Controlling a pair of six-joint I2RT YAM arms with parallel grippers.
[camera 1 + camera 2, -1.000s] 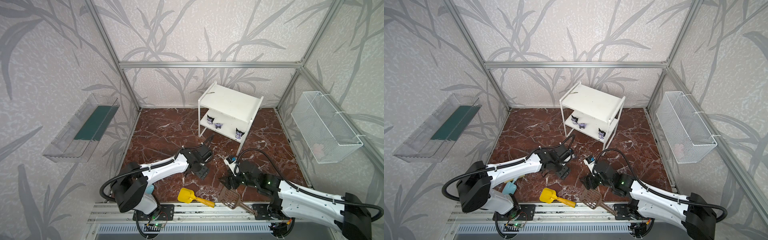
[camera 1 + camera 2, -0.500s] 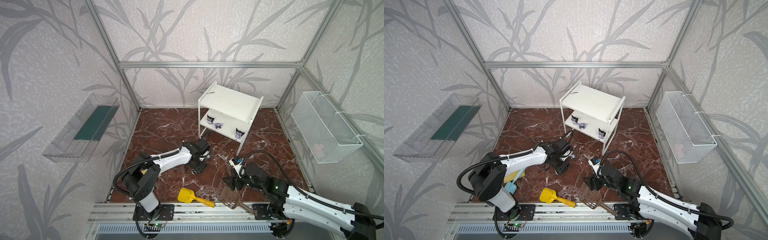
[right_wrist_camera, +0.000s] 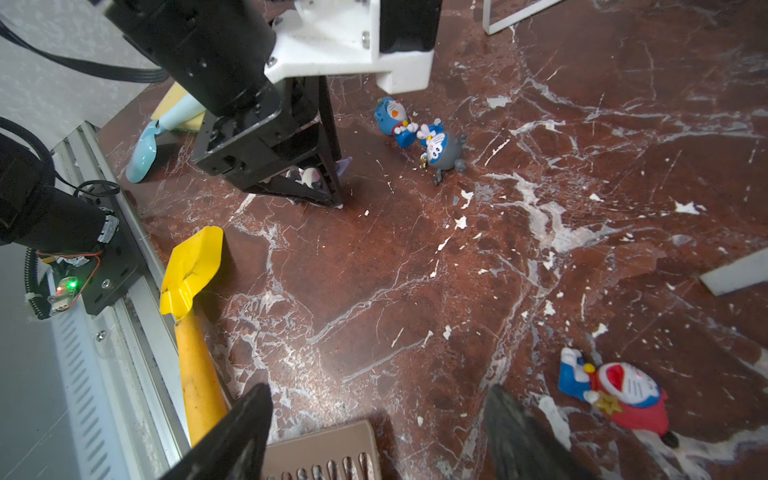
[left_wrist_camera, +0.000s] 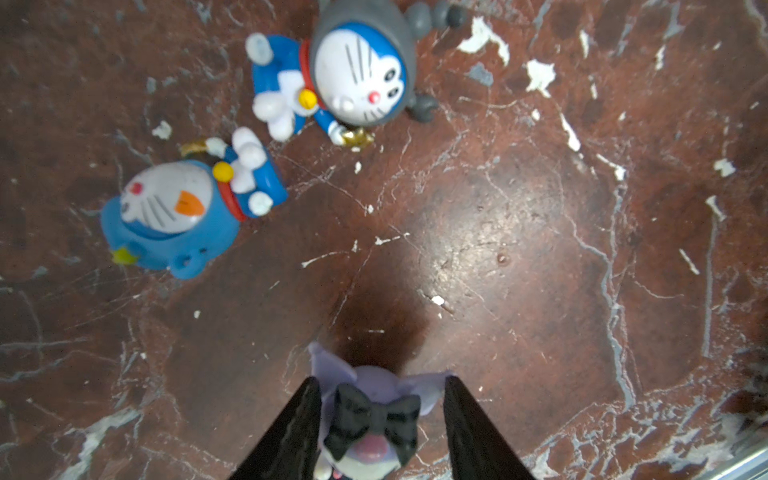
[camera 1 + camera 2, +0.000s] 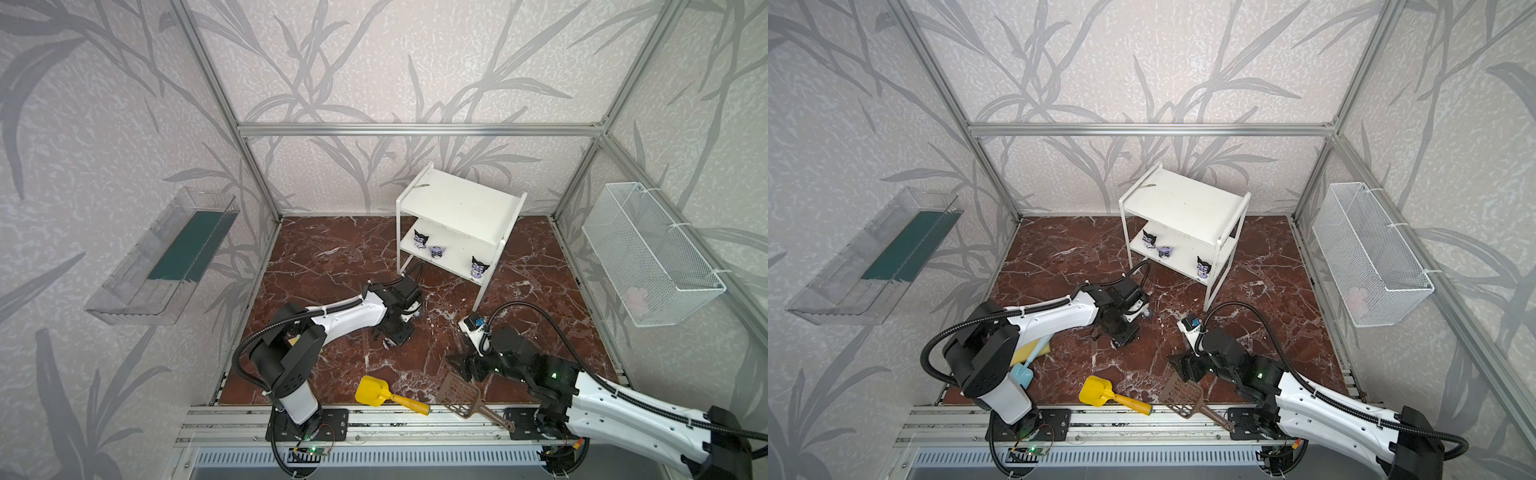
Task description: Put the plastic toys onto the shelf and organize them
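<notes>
Figurine [image 4: 374,419] with black bow between my left fingers [image 4: 286,440] in front of the shelf [image 5: 461,199], grip unclear; right fingers [image 3: 232,440] apart, empty.

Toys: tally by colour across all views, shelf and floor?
Black/purple figurines: 4 (three on the shelf lower tier, one between the left gripper fingers)
Blue-and-white figurines: 3, on the floor (grey head, blue head, red head)
Total: 7 in view
</notes>
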